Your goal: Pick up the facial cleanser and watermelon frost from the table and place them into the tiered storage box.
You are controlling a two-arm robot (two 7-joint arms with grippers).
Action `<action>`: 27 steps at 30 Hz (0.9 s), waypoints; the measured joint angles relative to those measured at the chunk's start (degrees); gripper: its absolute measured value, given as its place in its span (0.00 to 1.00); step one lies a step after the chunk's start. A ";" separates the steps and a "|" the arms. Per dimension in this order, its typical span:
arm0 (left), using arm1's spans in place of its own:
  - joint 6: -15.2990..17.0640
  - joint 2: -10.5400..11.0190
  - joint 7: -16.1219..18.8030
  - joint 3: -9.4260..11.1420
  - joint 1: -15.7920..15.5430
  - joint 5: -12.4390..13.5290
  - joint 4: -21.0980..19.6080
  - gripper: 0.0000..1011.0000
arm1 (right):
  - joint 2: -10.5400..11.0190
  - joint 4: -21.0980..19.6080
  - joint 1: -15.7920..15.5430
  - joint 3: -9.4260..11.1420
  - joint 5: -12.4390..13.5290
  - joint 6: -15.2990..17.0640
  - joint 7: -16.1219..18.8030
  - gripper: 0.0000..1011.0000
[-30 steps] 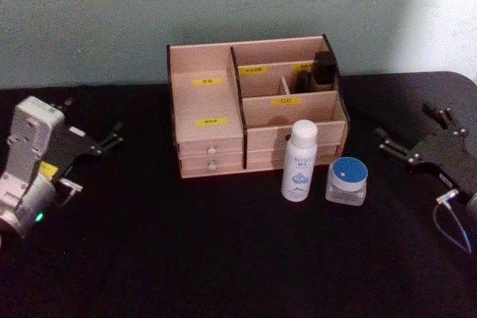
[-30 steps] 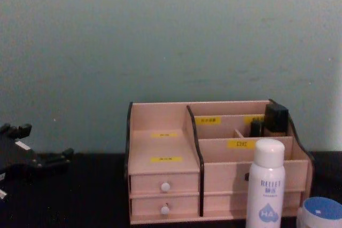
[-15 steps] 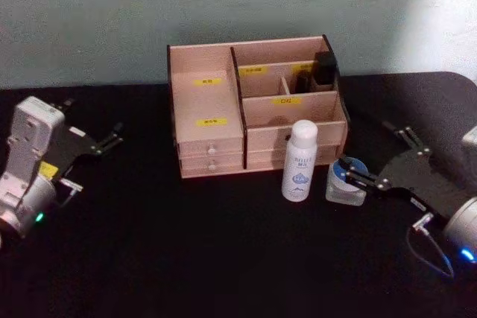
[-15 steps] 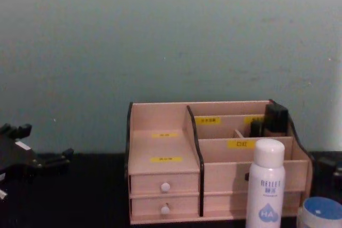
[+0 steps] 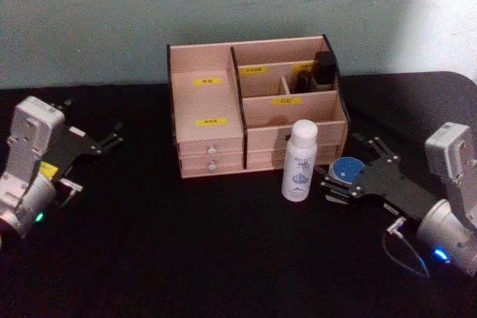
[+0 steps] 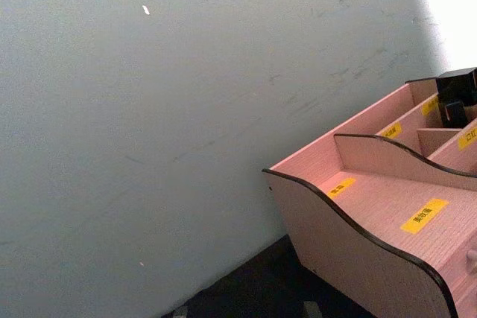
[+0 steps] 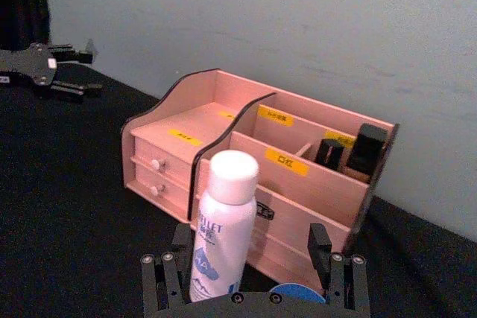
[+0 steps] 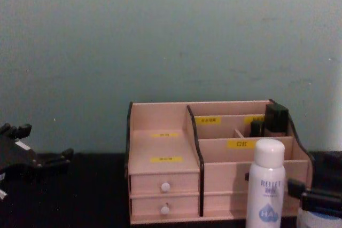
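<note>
The facial cleanser (image 5: 300, 160), a tall white bottle, stands upright in front of the tiered storage box (image 5: 223, 83). Just right of it sits the watermelon frost (image 5: 344, 169), a squat jar with a blue lid. My right gripper (image 5: 343, 163) is open and reaches in from the right, one finger on each side of the jar. In the right wrist view the bottle (image 7: 223, 221) and the blue lid (image 7: 297, 293) both lie between the spread fingers (image 7: 339, 273). In the chest view a dark finger (image 8: 316, 200) crosses the jar (image 8: 319, 220) beside the bottle (image 8: 265, 185). My left gripper (image 5: 104, 139) rests open at the far left.
The box's back right compartment holds dark items (image 5: 323, 71). Two small drawers with white knobs (image 5: 212, 158) face me on its left side. The box (image 6: 387, 214) stands close to the grey-green wall (image 5: 223, 5). Black tabletop (image 5: 186, 251) spreads in front.
My right gripper has swung in from the far right to the blue-lidded jar, and its fingers now straddle it. The left arm, bottle and box have not moved.
</note>
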 joint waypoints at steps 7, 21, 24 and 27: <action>0.00 0.00 0.00 0.00 0.00 0.00 0.00 0.99 | -2.11 3.07 2.11 -0.93 -0.70 0.72 2.20 0.99; 0.00 0.00 0.00 0.00 0.00 0.00 0.00 0.99 | -5.30 7.85 5.21 -1.66 -2.62 1.66 5.08 0.99; 0.00 0.00 0.00 0.00 0.00 0.00 0.00 0.99 | -5.91 8.65 5.73 -1.66 -2.83 1.76 5.48 0.99; 0.00 0.00 0.00 0.00 0.00 0.00 0.00 0.99 | -6.66 9.50 6.27 -1.63 -3.12 1.77 5.96 0.99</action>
